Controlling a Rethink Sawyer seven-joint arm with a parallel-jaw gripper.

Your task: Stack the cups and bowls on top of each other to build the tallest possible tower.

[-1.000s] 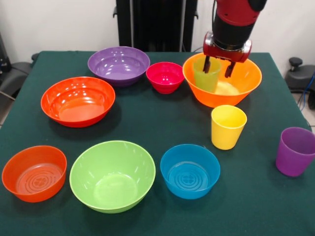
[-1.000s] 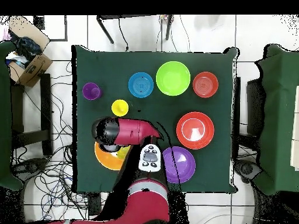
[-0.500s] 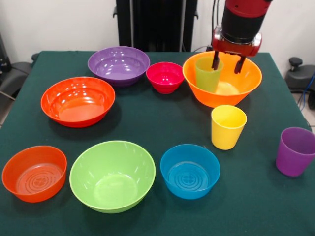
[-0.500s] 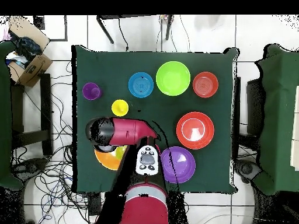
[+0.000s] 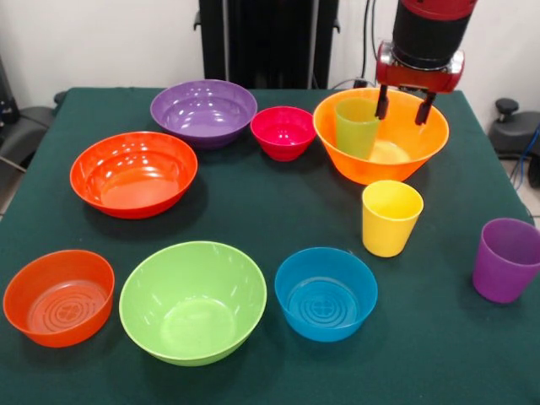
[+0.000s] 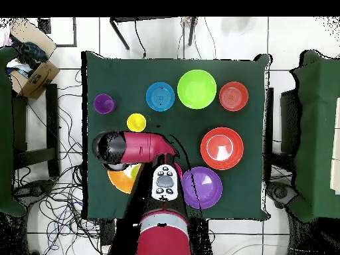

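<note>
My gripper [image 5: 402,110] is open and empty, above the right rear part of the big orange bowl [image 5: 418,139]. The green cup [image 5: 356,126] stands upright inside that bowl, left of the gripper and apart from it. The yellow cup [image 5: 390,218] stands just in front of the bowl, and the purple cup [image 5: 504,260] at the right edge. The purple bowl [image 5: 203,111], small pink bowl [image 5: 283,132], wide red-orange bowl [image 5: 133,173], small orange bowl [image 5: 58,296], lime green bowl [image 5: 192,300] and small blue bowl [image 5: 326,293] lie singly on the table. In the overhead view the arm [image 6: 136,147] covers most of the orange bowl [image 6: 118,180].
The green table [image 5: 253,211] ends close to the right of the purple cup. A black stand [image 5: 266,42] rises behind the table. In the overhead view a cardboard box [image 6: 30,70] and loose cables [image 6: 63,133] lie on the floor beside the table.
My gripper has let go of the green cup, which stays in the orange bowl. It has risen and moved to the right in the front view.
</note>
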